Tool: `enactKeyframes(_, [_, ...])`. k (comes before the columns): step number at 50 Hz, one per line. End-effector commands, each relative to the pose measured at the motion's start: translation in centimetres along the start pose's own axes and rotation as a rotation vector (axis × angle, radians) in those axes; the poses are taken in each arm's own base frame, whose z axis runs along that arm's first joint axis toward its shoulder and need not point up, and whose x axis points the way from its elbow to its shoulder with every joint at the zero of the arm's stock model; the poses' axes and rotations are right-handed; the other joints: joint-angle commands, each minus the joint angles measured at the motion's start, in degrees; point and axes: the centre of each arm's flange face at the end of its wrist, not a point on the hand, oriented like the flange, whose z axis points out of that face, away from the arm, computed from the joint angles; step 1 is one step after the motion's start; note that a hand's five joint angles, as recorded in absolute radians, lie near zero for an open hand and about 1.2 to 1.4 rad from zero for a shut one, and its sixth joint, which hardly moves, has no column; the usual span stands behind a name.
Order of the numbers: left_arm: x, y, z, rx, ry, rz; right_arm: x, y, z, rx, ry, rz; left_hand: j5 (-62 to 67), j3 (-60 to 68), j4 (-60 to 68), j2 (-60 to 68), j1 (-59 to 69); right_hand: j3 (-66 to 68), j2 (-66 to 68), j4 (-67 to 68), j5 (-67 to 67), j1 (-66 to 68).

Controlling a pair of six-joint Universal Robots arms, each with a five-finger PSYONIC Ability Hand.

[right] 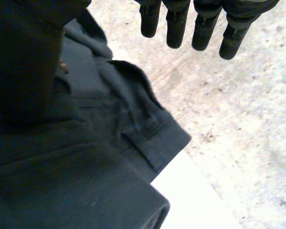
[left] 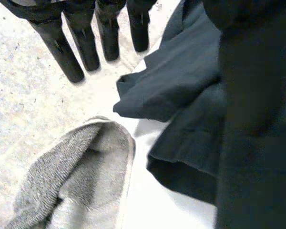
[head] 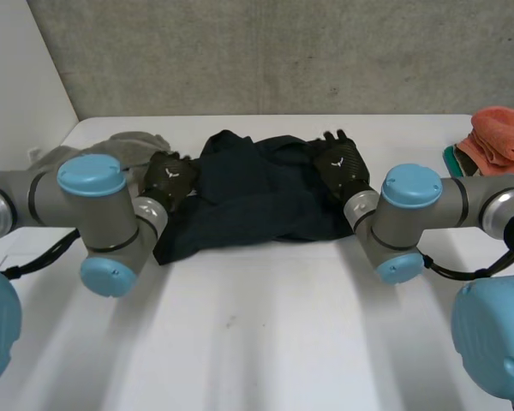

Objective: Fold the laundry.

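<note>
Since the dark garment (head: 257, 205) lies crumpled on the table (head: 265, 334), long axis side to side, you've got left hand (head: 170, 178) and right hand (head: 343, 164) at its ends, equally near, fingers straight, gripping nothing.

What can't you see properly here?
Head view: the left arm hides part of the grey towel.
Head view: the picture's edge cuts off the orange cloth; the green thing under it is too small to name.
Head view: the dark garment is bunched up, so its kind is unclear; the left hand and right hand cover parts of it.
</note>
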Motion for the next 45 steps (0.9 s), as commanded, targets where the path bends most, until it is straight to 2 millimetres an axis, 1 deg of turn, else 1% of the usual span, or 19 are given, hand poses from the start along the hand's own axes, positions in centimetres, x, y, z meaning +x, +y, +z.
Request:
enactKeyframes(1, [-1.7, -2.4, -0.6, -0.011, -0.079, -0.005, 3.6, -4.1, 0.1, 0.058, 0.126, 0.029, -7.24, -7.03, -6.86, -6.87, -4.71, -2.02, -1.70, -2.31, -2.69, -2.57])
enactKeyframes(4, [-2.7, -3.6, -1.9, -0.013, -0.086, -0.008, 5.1, -5.8, -0.8, 0.054, 0.139, 0.056, -7.24, -7.03, -6.86, -6.87, -4.71, -2.02, -1.70, -2.31, -2.69, -2.57])
enactKeyframes(6, [-3.0, -4.1, -2.7, -0.010, -0.078, -0.010, 6.2, -7.2, -2.2, 0.019, 0.119, 0.078, -7.24, -7.03, -6.86, -6.87, -4.71, -2.02, -1.70, -2.31, -2.69, -2.57])
enactKeyframes(7, [-3.3, -4.5, -3.5, -0.011, -0.067, -0.012, 6.8, -7.8, -3.2, -0.016, 0.095, 0.085, -7.24, -7.03, -6.86, -6.87, -4.71, -2.02, -1.70, -2.31, -2.69, -2.57])
enactKeyframes(10, [-3.4, -5.0, -5.5, -0.029, -0.019, -0.015, 7.9, -8.7, -5.6, -0.108, 0.039, 0.099, -5.86, -5.66, -5.49, -5.50, -3.34, -2.02, -1.70, -2.31, -2.69, -2.57])
enactKeyframes(12, [-3.2, -5.0, -7.0, -0.052, 0.024, -0.024, 8.7, -8.8, -7.3, -0.186, 0.005, 0.122, -2.00, -1.79, -1.63, -1.64, 0.53, -0.06, 0.26, -0.35, -0.73, -0.61])
enactKeyframes(13, [-3.1, -4.9, -7.5, -0.063, 0.041, -0.029, 8.9, -8.8, -7.8, -0.208, -0.004, 0.131, -0.48, -0.27, -0.11, -0.12, 2.05, 2.50, 2.82, 2.21, 1.83, 1.95])
enactKeyframes(14, [-2.9, -4.6, -8.3, -0.086, 0.071, -0.040, 9.2, -8.6, -8.8, -0.252, -0.025, 0.155, 6.53, 6.74, 6.90, 6.89, 9.06, 9.02, 9.34, 8.73, 8.35, 8.47])
enactKeyframes(15, [-2.7, -4.5, -8.7, -0.099, 0.088, -0.047, 9.2, -8.4, -9.2, -0.275, -0.038, 0.170, 9.93, 10.14, 10.30, 10.29, 12.46, 13.42, 13.73, 13.12, 12.75, 12.87])
enactKeyframes(18, [-1.9, -3.4, -10.1, -0.163, 0.158, -0.085, 8.5, -7.4, -10.8, -0.357, -0.112, 0.233, 15.15, 15.36, 15.52, 15.51, 17.68, 22.68, 22.99, 22.38, 22.01, 22.13])
enactKeyframes(20, [-1.5, -2.8, -10.5, -0.192, 0.186, -0.110, 8.0, -6.7, -11.5, -0.391, -0.152, 0.263, 20.87, 21.08, 21.24, 21.23, 23.40, 28.40, 28.72, 28.11, 27.73, 27.85])
enactKeyframes(22, [-1.1, -1.8, -10.7, -0.228, 0.221, -0.146, 7.1, -5.8, -12.1, -0.424, -0.205, 0.301, 22.24, 22.45, 22.62, 22.61, 24.77, 31.62, 31.93, 31.33, 30.95, 31.07])
enactKeyframes(25, [-0.8, -0.8, -10.4, -0.254, 0.233, -0.172, 6.2, -4.7, -12.1, -0.423, -0.233, 0.312, 20.57, 20.78, 20.94, 20.93, 23.10, 28.62, 28.93, 28.32, 27.95, 28.07])
enactKeyframes(26, [-0.7, -0.1, -10.0, -0.266, 0.234, -0.185, 5.8, -4.0, -11.7, -0.411, -0.233, 0.311, 16.06, 16.27, 16.44, 16.43, 18.59, 25.27, 25.58, 24.98, 24.60, 24.72])
enactKeyframes(30, [-0.8, 1.0, -8.7, -0.270, 0.216, -0.204, 4.9, -2.3, -10.7, -0.377, -0.209, 0.297, 11.65, 11.86, 12.02, 12.02, 14.18, 22.23, 22.54, 21.93, 21.56, 21.68])
enactKeyframes(32, [-0.8, 1.3, -8.3, -0.268, 0.212, -0.210, 4.4, -1.8, -10.3, -0.360, -0.202, 0.292, 10.81, 11.02, 11.18, 11.17, 13.34, 21.20, 21.52, 20.91, 20.53, 20.65])
enactKeyframes(41, [-0.3, 2.1, -6.1, -0.259, 0.196, -0.205, 2.4, -0.1, -8.0, -0.251, -0.155, 0.222, 13.66, 13.86, 14.03, 14.02, 16.19, 22.71, 23.02, 22.41, 22.04, 22.16])
enactKeyframes(44, [-0.2, 2.2, -5.7, -0.262, 0.187, -0.199, 2.2, 0.4, -7.5, -0.242, -0.133, 0.201, 16.18, 16.38, 16.55, 16.54, 18.71, 25.39, 25.71, 25.10, 24.72, 24.84])
enactKeyframes(45, [-0.2, 2.1, -5.6, -0.258, 0.182, -0.194, 2.0, 0.6, -7.2, -0.238, -0.122, 0.189, 19.52, 19.73, 19.89, 19.88, 22.05, 27.24, 27.55, 26.94, 26.56, 26.69])
